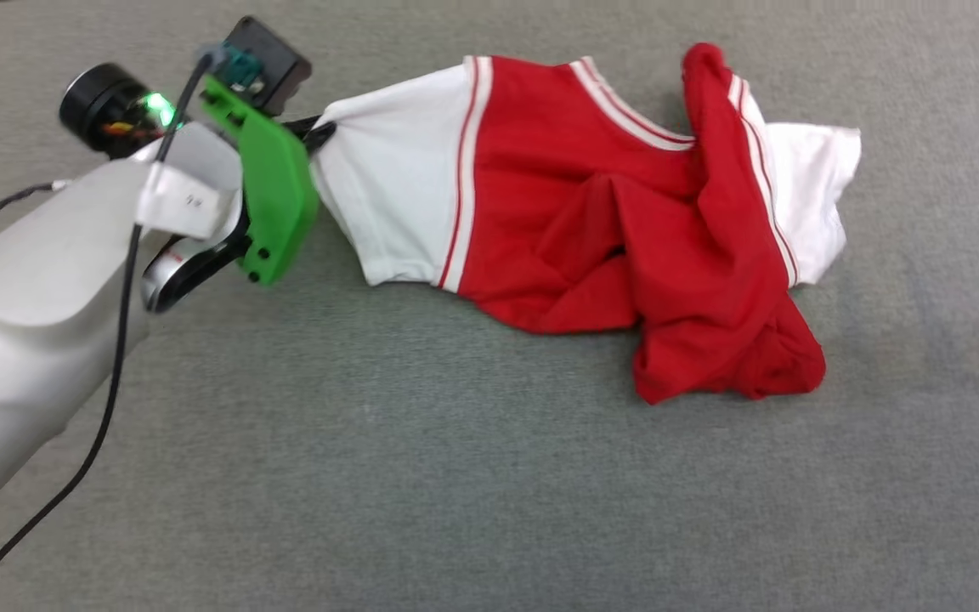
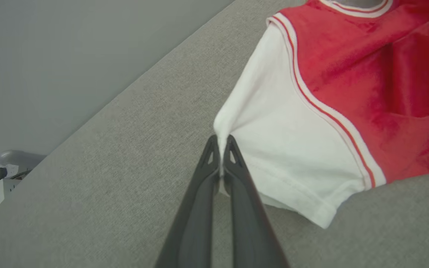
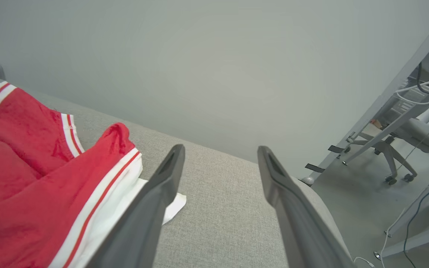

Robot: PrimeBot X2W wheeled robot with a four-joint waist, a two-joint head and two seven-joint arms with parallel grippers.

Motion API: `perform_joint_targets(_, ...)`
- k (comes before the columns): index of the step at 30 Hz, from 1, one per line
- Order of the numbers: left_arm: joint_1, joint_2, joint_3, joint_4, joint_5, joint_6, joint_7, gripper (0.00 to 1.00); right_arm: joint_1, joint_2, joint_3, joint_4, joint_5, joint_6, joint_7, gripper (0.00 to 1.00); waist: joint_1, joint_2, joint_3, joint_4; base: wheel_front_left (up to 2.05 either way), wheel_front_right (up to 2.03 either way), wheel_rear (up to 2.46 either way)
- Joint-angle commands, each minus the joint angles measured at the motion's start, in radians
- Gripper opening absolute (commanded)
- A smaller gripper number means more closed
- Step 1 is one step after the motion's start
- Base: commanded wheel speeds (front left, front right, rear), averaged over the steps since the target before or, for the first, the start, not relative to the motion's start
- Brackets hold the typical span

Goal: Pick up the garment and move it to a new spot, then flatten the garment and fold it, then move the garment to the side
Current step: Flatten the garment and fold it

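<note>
**Red shirt (image 1: 591, 221) pinched at one white sleeve by the left tool (image 1: 319, 132)**

The shirt lies crumpled on the far middle of the grey cloth-covered desk (image 1: 455, 476). In the head view its left white sleeve (image 1: 396, 178) is drawn out to a point toward the left tool. The left wrist view shows that tool's two dark fingers (image 2: 237, 175) clenched together on the sleeve's edge, with a thin fold of white cloth caught between the tips. The rest of the sleeve is stretched up off the desk toward the raised tool, bordered by red-and-white striped trim where it meets the red body.

The red body is bunched in deep folds. Its right part is heaped into a ridge that runs from the far side toward the near side and ends in a rumpled lump. The other white sleeve (image 1: 817, 183) sticks out from under this ridge toward the right.

The right tool (image 3: 220, 152) is released, its fingers spread wide with nothing between them. In the head view it sits at the right edge, well apart from the shirt. In the right wrist view it hovers over the desk beside the right sleeve. Beyond the desk stand a plain grey wall (image 3: 214, 56) and an office chair (image 3: 404, 149) on the floor.
</note>
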Motion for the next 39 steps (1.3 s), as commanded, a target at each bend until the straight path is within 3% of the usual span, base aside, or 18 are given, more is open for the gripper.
perform_joint_targets(1, 0.036, 0.032, 0.009, -0.018, -0.016, 0.020, -0.019, 0.00, -0.029, -0.027, 0.013, -0.006, 0.023, -0.001, 0.039, 1.00, 0.0000, 0.0000, -0.068, 0.072, 0.00, 0.00, 0.00)
perform_joint_targets(4, 0.090, 0.092, 0.025, -0.090, -0.029, 0.070, -0.055, 0.00, -0.088, -0.131, 0.054, 0.003, 0.093, -0.001, 0.155, 1.00, 0.0000, 0.0000, -0.078, 0.109, 0.00, 0.00, 0.00)
perform_joint_targets(11, 0.138, 0.161, 0.048, -0.223, -0.030, 0.157, -0.092, 0.00, -0.221, -0.319, 0.196, 0.046, 0.289, -0.001, 0.442, 1.00, 0.0000, 0.0000, -0.049, 0.164, 0.00, 0.00, 0.00)
perform_joint_targets(12, 0.140, 0.171, 0.054, -0.272, -0.024, 0.186, -0.099, 0.00, -0.280, -0.394, 0.277, 0.078, 0.408, -0.001, 0.622, 1.00, 0.0000, 0.0000, -0.022, 0.184, 0.00, 0.00, 0.00)
perform_joint_targets(15, 0.133, 0.176, 0.062, -0.314, -0.016, 0.212, -0.104, 0.00, -0.334, -0.454, 0.354, 0.111, 0.519, -0.001, 0.811, 1.00, 0.0000, 0.0000, 0.010, 0.203, 0.00, 0.00, 0.00)
perform_joint_targets(19, 0.117, 0.174, 0.069, -0.356, 0.004, 0.239, -0.110, 0.00, -0.398, -0.498, 0.424, 0.147, 0.580, -0.001, 0.957, 1.00, 0.0000, 0.0000, 0.056, 0.225, 0.00, 0.00, 0.00)
perform_joint_targets(24, 0.098, 0.166, 0.075, -0.392, 0.022, 0.259, -0.117, 0.00, -0.450, -0.484, 0.468, 0.209, 0.606, -0.001, 1.012, 1.00, 0.0000, 0.0000, 0.108, 0.245, 0.00, 0.00, 0.00)
perform_joint_targets(33, 0.074, 0.153, 0.078, -0.417, 0.047, 0.276, -0.126, 0.00, -0.445, -0.473, 0.581, 0.325, 0.581, -0.001, 1.002, 1.00, 0.0000, 0.0000, 0.174, 0.267, 0.00, 0.00, 0.00)
perform_joint_targets(39, 0.074, 0.153, 0.079, -0.409, 0.047, 0.276, -0.134, 0.00, -0.411, -0.468, 0.651, 0.356, 0.637, -0.001, 0.980, 1.00, 0.0000, 0.0000, 0.178, 0.259, 0.00, 0.00, 0.00)
